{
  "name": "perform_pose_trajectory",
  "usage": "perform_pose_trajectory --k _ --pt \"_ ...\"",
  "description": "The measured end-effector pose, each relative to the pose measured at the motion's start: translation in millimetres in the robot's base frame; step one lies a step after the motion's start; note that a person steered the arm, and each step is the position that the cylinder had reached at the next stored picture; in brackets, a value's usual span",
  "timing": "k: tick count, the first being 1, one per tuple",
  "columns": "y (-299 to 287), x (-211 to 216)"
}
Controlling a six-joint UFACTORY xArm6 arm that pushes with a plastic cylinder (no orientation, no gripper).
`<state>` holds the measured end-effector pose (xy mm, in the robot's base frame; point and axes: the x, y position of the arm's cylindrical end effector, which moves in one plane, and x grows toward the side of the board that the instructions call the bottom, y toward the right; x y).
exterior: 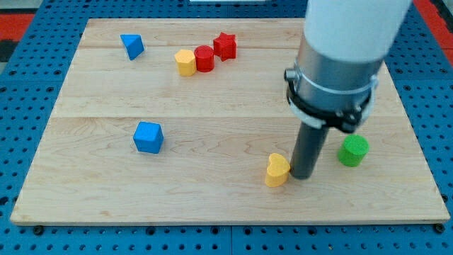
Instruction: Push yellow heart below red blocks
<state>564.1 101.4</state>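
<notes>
The yellow heart [277,170] lies near the view's bottom, right of centre. My tip [303,176] rests on the board just right of the heart, touching or almost touching it. The red cylinder [204,58] and the red star [225,45] sit side by side near the view's top centre, far up and left of the heart. A yellow hexagon block [185,62] touches the red cylinder's left side.
A green cylinder [353,151] stands right of my tip. A blue cube [148,137] sits left of centre. A blue triangular block [132,46] sits at the top left. The wooden board [85,191] ends on a blue pegboard.
</notes>
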Motion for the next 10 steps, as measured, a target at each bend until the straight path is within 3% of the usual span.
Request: perform_pose_trajectory --k 1,2,4,6,8,10 --pt "-34 13" --pt "-63 -31" --pt "-86 -64" --pt "-46 -85" --pt "-134 -95" --pt "-147 -145"
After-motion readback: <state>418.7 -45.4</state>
